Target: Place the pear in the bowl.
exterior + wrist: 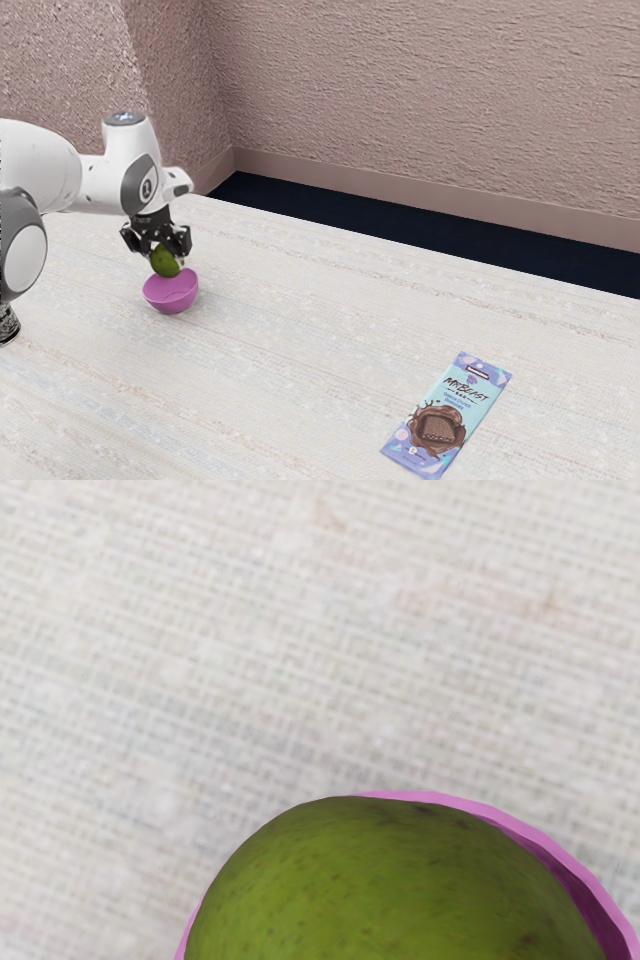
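Nearest the camera in the exterior view, a wrapped chocolate bar [446, 416] lies flat, well in from the far edge of the worktop [300, 330]. Toward that view's left, my gripper [166, 257] is closed on the pear [164, 264], fingers parted by the fruit's width, right over the pink bowl [171, 298]; my wrist view adds dark speckles on the pear and the bowl's rim curving out beyond it.
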### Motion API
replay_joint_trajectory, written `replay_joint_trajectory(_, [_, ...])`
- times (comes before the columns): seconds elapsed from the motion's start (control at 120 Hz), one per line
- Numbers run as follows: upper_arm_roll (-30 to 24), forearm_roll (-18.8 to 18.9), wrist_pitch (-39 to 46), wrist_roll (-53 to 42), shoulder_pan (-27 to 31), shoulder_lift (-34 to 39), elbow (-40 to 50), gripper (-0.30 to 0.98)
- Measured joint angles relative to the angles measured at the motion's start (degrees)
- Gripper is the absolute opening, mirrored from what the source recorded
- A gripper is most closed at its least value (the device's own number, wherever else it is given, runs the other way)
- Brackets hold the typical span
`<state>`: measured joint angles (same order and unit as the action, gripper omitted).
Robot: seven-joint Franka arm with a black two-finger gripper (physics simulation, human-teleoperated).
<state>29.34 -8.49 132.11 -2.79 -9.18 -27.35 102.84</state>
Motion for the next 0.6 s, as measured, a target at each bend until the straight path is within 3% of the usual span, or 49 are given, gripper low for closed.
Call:
replay_joint_trajectory(0.192, [-0.1,-2.1,-0.9,-2.2,0.1,-0.2,-0.4,0.37])
replay_joint_trajectory(0.5, [-0.2,-3.8,-2.5,-6.9,0.1,0.2,-0.9,0.6])
replay_joint_trajectory(0.6, [-3.4,-0.9,-9.8,-8.0,0.1,9.9,-4.4,0.63])
